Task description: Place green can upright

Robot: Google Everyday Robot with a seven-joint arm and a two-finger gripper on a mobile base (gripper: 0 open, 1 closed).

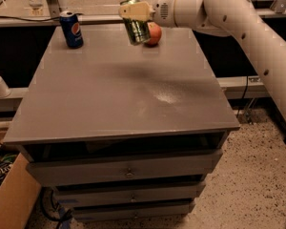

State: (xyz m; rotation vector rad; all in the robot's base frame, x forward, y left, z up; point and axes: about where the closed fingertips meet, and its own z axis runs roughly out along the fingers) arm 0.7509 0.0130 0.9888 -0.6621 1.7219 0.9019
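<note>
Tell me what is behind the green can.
The end effector holds the green can above the far part of the table. Behind it sits a reddish apple; the can covers the apple's left part, so only its right side shows.
</note>
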